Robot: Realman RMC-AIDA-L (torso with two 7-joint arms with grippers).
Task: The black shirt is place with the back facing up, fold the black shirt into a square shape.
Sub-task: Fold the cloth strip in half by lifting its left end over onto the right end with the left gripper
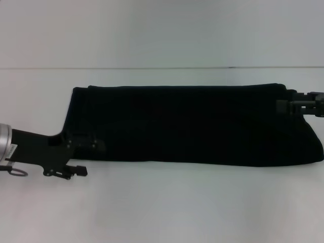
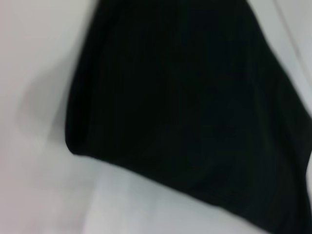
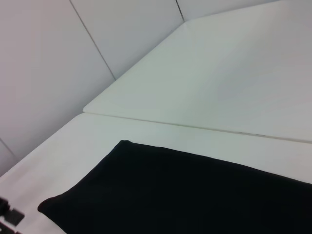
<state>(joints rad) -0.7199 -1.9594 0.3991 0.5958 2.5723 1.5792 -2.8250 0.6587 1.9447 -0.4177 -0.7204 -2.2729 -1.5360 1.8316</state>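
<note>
Head view shows the left gripper low over the white tabletop toward its left edge, its black body lying against the near left corner of the black shirt; its fingers are open and not holding the cloth, though black metal and black fabric merge there. A silver arm link and a small wire loop trail off behind it toward the left edge.

The shirt itself lies folded into a long, narrow band running across the middle of the tabletop, nearly from side to side. Its far edge is straight, its near edge sags slightly lower toward the right, and the right end is rounded. The surface is plain black with no lettering showing, smooth, with only a faint seam line near the left end.

From the left wrist the black shirt fills most of the picture as a dark, featureless mass over the pale tabletop.

At the far right corner of the band, the right gripper meets the cloth; its grip cannot be told. Its wrist camera shows the black shirt lying flat, one corner pointing toward a seam in the tabletop.
</note>
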